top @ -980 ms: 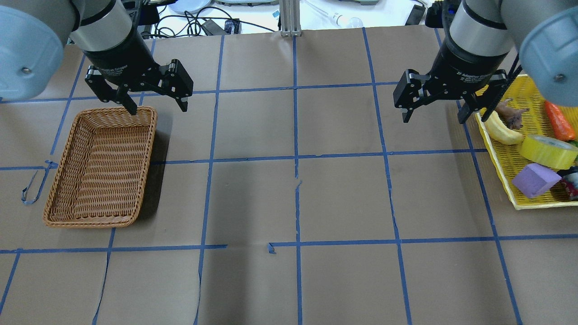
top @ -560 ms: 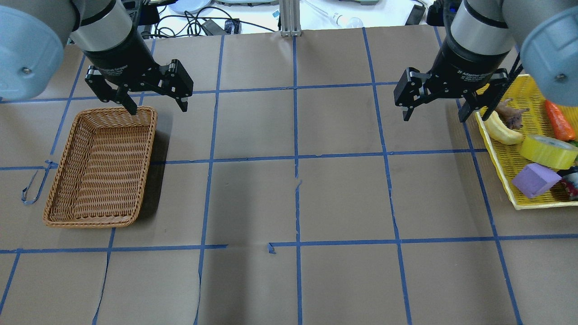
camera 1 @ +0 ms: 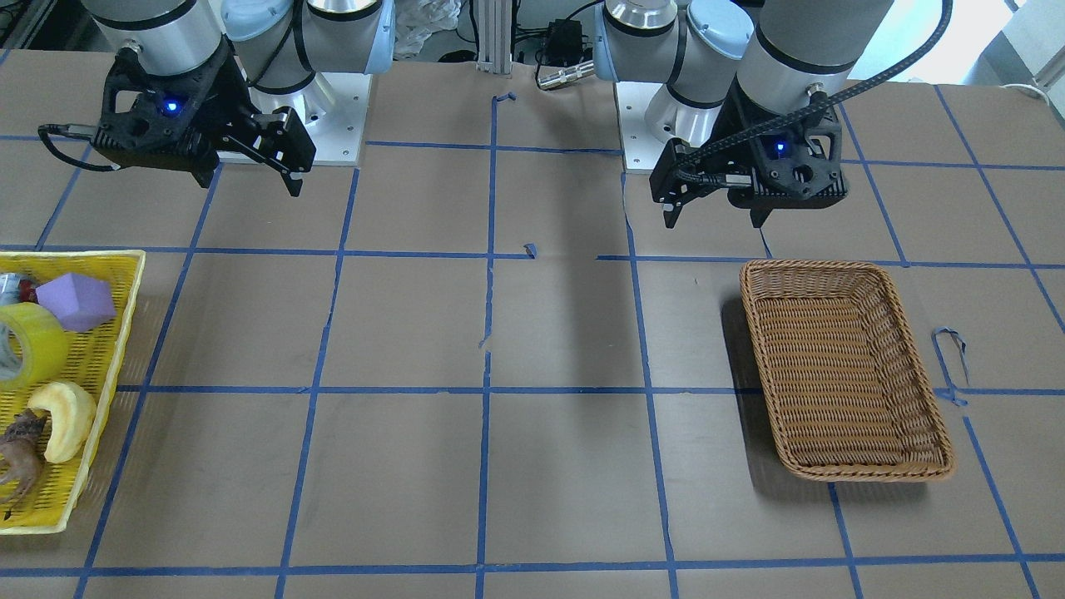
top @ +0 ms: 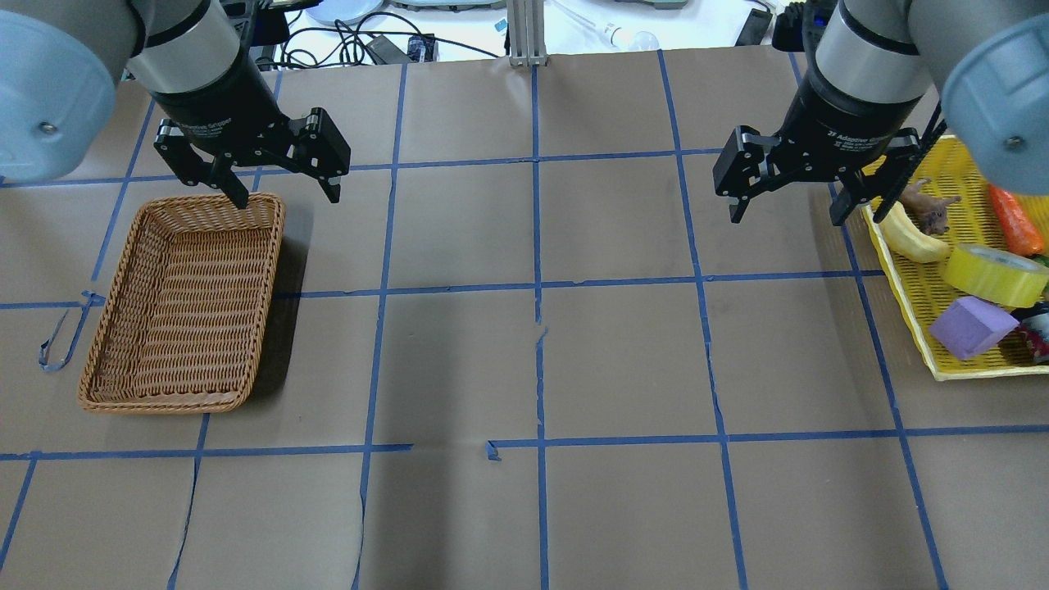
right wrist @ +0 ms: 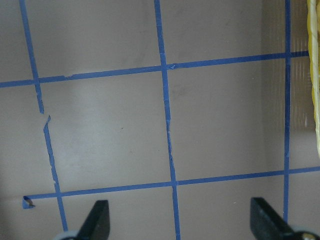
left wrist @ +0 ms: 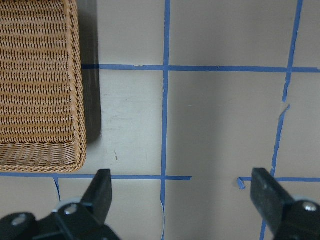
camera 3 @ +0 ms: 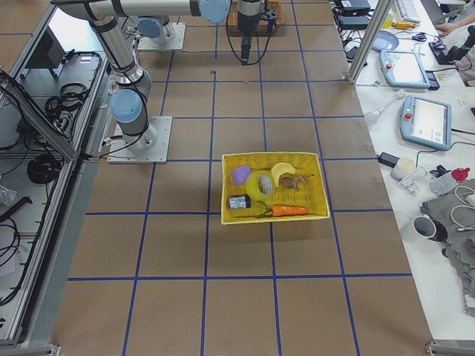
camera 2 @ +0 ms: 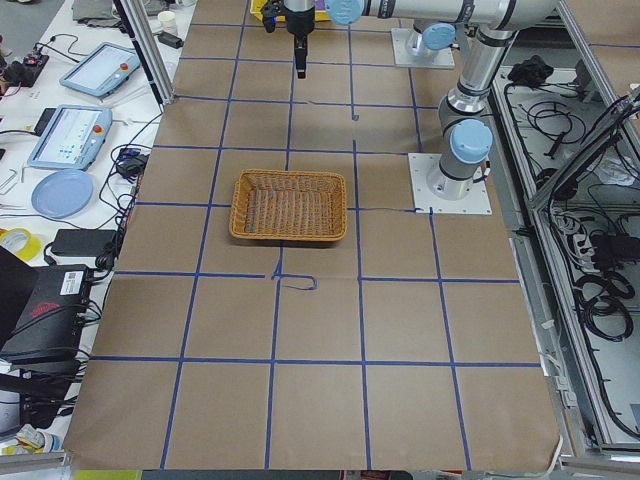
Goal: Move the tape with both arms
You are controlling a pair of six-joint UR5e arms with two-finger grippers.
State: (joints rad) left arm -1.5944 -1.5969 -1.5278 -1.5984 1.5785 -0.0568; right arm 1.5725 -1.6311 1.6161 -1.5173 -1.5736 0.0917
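Overhead exterior shows right gripper [top: 785,220] beside tray [top: 983,371] rim, tape [top: 996,274] inside

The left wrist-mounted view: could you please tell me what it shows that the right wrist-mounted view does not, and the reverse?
Only the left wrist-mounted view shows the wicker basket, at its upper left. Only the right wrist-mounted view shows an edge of the yellow tray, at its right border. Both show brown paper with blue tape lines and, at the bottom, an open gripper: the left gripper and the right gripper respectively. Neither shows the tape.
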